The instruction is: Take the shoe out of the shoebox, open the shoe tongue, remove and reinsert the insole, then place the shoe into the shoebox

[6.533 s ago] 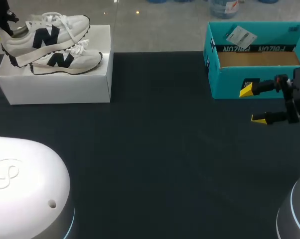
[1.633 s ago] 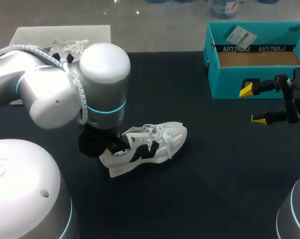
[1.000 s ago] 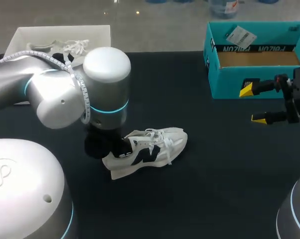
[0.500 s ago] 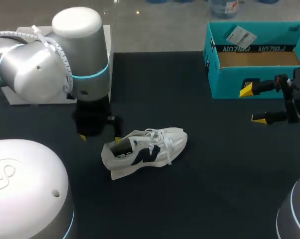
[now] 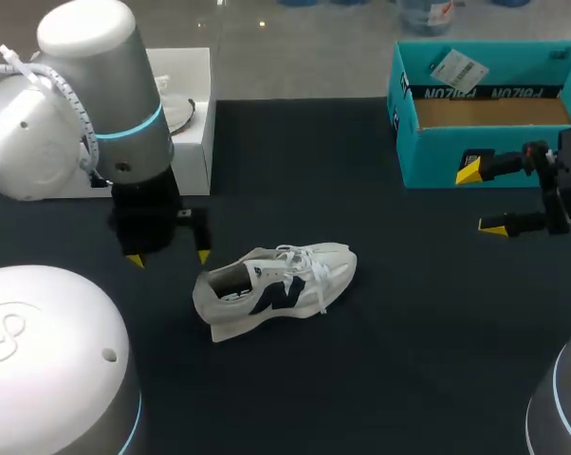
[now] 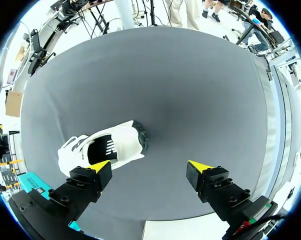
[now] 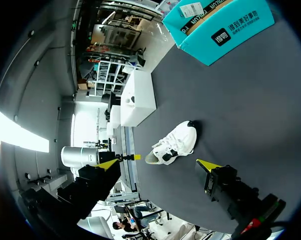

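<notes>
Shoe [image 5: 276, 287] upright on desk [image 5: 390, 370], mid-desk, well apart from both boxes. Toe points toward teal shoebox [image 5: 475, 161], heel toward my left end effector [image 5: 169, 258]. Left end effector: fingers wide apart, nothing held, just beside heel. My right end effector [image 5: 482, 198]: fingers wide apart, nothing held, just in front of teal shoebox. White box [image 5: 193, 152] behind left arm.

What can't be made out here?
- Insole: head view, shoe opening too dark and small to show it.
- White box contents: head view, left arm covers most.
- Teal shoebox: head view, right end cut off by the edge; right wrist view, inside too small.
</notes>
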You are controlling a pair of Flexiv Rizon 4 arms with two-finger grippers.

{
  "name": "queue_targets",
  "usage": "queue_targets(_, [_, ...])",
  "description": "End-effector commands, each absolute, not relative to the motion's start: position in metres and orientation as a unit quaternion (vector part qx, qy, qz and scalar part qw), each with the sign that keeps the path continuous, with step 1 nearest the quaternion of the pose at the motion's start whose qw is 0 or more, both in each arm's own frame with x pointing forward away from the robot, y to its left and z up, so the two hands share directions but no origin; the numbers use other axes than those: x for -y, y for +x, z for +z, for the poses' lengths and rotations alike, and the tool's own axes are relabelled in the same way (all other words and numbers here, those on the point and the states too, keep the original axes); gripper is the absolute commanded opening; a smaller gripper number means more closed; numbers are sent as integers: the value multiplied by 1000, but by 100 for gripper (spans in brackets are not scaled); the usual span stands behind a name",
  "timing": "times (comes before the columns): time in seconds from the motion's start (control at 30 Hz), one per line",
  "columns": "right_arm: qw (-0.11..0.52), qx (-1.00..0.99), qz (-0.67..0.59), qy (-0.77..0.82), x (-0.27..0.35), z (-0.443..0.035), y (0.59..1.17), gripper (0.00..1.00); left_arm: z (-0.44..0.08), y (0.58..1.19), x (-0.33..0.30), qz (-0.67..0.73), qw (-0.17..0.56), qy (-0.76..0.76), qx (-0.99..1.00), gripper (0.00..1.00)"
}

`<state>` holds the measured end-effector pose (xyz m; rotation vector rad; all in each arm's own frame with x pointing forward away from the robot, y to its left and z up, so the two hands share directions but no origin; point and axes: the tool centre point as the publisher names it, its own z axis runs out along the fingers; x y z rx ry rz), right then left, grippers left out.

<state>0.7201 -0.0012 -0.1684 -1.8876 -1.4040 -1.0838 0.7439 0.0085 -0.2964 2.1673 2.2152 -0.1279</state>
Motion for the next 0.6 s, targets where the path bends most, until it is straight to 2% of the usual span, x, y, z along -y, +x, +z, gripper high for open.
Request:
queue_targets(0.03, [271,521,-401,-703,0,-168,719,100,-297,743,-10,-41,22,699,-714,100])
queue_targets(0.13, [271,521,-401,-703,0,-168,719,100,-297,743,-10,-41,22,699,-714,100])
queue_targets(0.23, [271,521,-401,-703,0,-168,719,100,-288,753,-9,-103,-23,613,-783,100])
queue_targets(0.6, [271,521,-401,-703,0,-168,719,100,-276,785,-44,-279,-69,327,-900,100])
